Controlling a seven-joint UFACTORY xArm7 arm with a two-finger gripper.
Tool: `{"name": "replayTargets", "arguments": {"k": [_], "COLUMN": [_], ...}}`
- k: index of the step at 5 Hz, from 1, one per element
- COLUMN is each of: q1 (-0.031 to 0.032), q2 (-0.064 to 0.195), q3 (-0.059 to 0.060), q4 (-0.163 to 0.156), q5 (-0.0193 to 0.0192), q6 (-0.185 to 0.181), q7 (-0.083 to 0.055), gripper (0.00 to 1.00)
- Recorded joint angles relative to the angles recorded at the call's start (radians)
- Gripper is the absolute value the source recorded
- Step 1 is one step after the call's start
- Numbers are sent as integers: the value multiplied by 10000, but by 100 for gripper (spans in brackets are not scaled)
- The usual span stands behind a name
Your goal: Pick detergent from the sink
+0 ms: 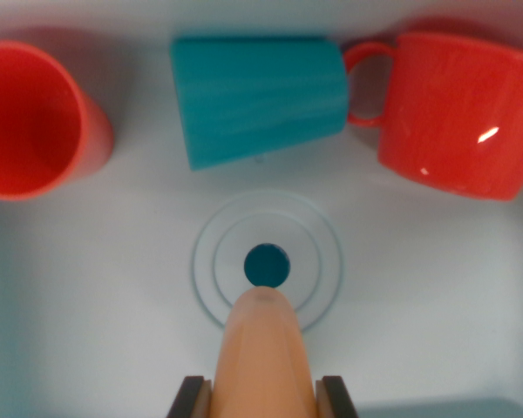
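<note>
In the wrist view a peach-orange detergent bottle [265, 344] sticks up from the bottom edge, its rounded tip reaching the drain. My gripper [263, 396] is shut on it, with one dark finger [192, 399] on its left side and the other on its right. The bottle's lower part is cut off by the frame. It appears to hang above the white sink floor [436, 287].
The drain [268, 265], a dark teal hole inside raised rings, sits mid-sink. Along the far wall lie a red cup [30, 117] at the left, a teal cup [257, 96] on its side, and a red mug [458, 109] with its handle toward the teal cup.
</note>
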Motion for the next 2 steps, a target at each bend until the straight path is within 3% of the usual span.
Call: {"name": "replayTargets", "arguments": {"k": [1, 2], "q1": [0, 5], "q2": [0, -118], "q3": [0, 6], "q4": [0, 249], "q5": [0, 4], "q6": [0, 367], "q7": [0, -18], "gripper": [100, 100]}}
